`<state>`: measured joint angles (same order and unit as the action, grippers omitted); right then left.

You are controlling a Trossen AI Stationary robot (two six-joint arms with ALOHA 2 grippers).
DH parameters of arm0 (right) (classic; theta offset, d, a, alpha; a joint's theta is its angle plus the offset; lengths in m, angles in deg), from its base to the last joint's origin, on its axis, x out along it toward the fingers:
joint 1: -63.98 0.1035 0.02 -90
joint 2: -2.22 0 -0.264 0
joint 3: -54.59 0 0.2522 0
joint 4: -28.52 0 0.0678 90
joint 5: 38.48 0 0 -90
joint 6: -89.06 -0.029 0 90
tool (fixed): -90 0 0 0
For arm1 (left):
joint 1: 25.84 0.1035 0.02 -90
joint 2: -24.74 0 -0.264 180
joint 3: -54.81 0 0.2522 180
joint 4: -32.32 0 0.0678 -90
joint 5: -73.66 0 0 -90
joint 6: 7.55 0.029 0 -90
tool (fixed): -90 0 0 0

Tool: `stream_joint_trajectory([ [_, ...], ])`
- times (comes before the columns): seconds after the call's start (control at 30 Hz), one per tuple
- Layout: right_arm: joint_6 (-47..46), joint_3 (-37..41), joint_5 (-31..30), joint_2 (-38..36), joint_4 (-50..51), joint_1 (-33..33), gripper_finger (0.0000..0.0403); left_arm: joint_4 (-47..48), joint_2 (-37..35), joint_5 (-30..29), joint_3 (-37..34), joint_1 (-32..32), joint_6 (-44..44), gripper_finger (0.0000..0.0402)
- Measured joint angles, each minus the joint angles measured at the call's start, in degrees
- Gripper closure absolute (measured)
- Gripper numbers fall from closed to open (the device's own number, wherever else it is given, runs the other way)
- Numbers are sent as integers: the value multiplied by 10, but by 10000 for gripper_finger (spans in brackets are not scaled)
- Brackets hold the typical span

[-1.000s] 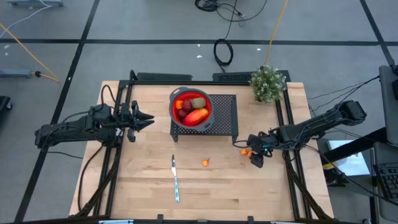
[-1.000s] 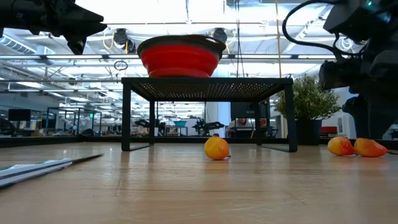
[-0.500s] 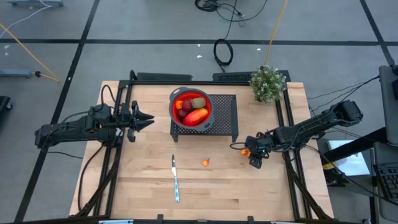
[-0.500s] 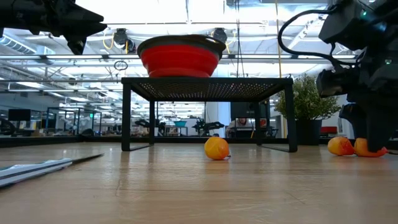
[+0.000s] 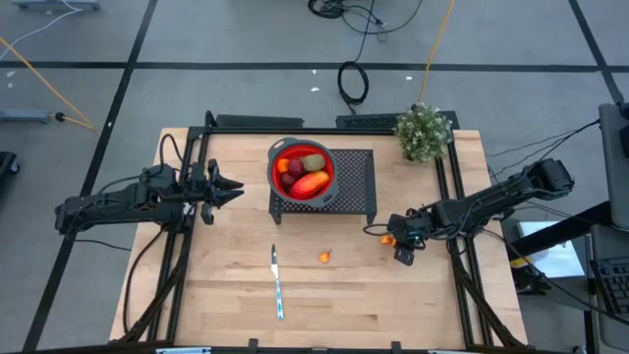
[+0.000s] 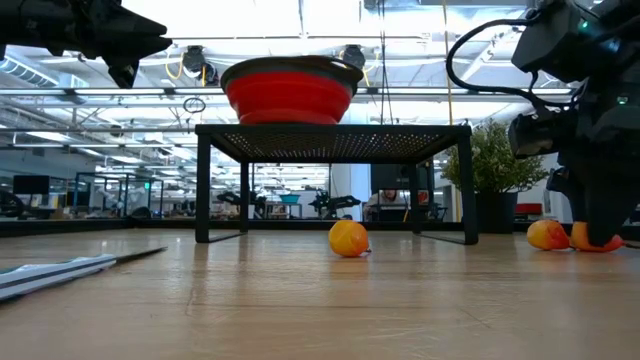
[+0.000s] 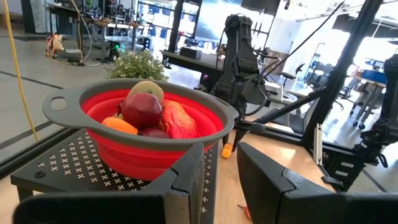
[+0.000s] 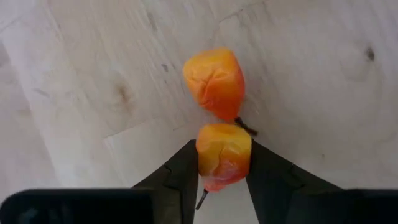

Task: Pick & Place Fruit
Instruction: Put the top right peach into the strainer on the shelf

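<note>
Right gripper (image 8: 222, 163) fingers low, pinching.

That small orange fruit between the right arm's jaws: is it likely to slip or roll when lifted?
The orange fruit looks rounded, so it may squirm in the right gripper, whose jaws sit against both its sides. Its wrinkled skin suggests it is soft and light. If it slips out, it would probably roll into its neighbour.

A robotics lab: workbenches (image 6: 120, 205) and ceiling lights (image 6: 300, 20) behind the table (image 5: 236, 285).
</note>
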<state>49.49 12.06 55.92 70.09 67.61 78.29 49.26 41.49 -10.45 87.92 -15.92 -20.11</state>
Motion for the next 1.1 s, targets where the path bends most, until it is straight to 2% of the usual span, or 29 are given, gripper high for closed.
stream_joint_trajectory([
  [0.33, -46, 2, 90, -53, 15, 1, 300, 0, 0, 0, 0, 0, -11, 307],
  [0.7, -128, 2, 186, -161, -1, 1, 300, 0, 0, 0, 0, 0, -15, 307],
  [0.83, -166, 2, 199, -199, -64, 1, 299, 0, 0, 0, 0, 0, -17, 307],
  [0.97, -197, 1, 194, -219, -170, 0, 298, 0, 0, 0, 0, 0, -18, 307],
  [1.1, -204, 1, 161, -222, -282, 0, 301, 0, 1, 0, 0, 0, -18, 307],
])
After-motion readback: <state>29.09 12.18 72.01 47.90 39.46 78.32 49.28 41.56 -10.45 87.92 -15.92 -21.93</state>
